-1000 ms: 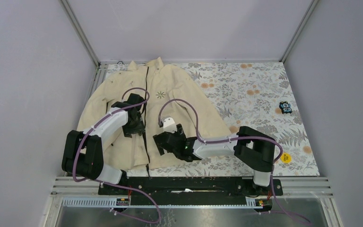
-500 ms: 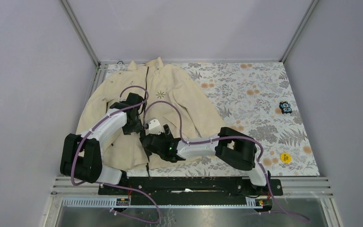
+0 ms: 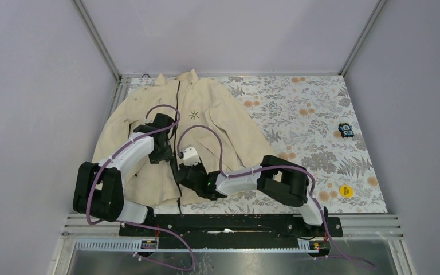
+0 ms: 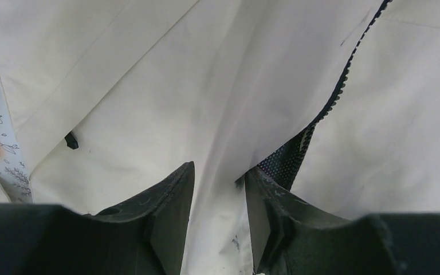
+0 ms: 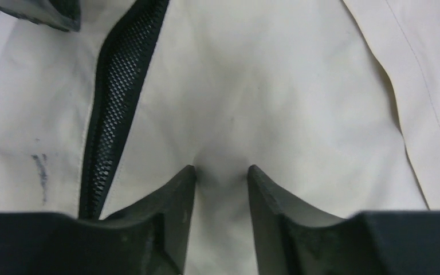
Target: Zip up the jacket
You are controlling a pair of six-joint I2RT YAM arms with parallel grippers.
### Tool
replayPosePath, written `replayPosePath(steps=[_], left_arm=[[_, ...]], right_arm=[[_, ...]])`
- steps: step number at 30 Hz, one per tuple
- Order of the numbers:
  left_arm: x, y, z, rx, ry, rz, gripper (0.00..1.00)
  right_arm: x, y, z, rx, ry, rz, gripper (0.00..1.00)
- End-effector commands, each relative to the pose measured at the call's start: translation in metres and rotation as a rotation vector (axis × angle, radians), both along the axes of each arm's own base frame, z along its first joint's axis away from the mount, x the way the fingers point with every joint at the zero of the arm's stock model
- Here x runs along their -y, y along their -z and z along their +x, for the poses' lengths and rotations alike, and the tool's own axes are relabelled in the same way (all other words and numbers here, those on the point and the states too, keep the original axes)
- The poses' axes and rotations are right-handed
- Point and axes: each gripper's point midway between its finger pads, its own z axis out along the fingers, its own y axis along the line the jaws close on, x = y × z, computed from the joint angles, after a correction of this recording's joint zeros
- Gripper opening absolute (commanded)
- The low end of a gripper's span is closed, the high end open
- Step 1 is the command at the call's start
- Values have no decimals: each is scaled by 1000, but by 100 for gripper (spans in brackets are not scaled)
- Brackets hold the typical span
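Note:
The cream jacket (image 3: 217, 109) lies flat on the left of the table, collar at the far side. Its dark zipper (image 3: 178, 97) is closed near the collar and parted lower down. My left gripper (image 3: 169, 154) is on the left front panel beside the opening. In the left wrist view it (image 4: 217, 169) is part open over a fold of cream fabric, with zipper teeth (image 4: 338, 94) and black mesh lining to the right. My right gripper (image 3: 184, 175) sits just right of the opening, lower down. In the right wrist view its fingers are still apart over the fabric beside the mesh strip (image 5: 117, 103).
A floral cloth (image 3: 309, 114) covers the table. A small black and blue object (image 3: 345, 130) lies at the far right, and a yellow round sticker (image 3: 346, 191) at the near right. Metal frame posts and grey walls enclose the table.
My right arm moved a little left and down at the zipper opening and its jaws partly closed. The left gripper stayed where it was, part open at the left panel.

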Motion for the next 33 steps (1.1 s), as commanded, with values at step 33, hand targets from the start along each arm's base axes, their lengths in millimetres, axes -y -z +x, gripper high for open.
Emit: replayPosePath(steps=[33], left_arm=[[64,-46,8,126,269,-321,68]], right_arm=[[2,-52,20,-112,-281,434,0]])
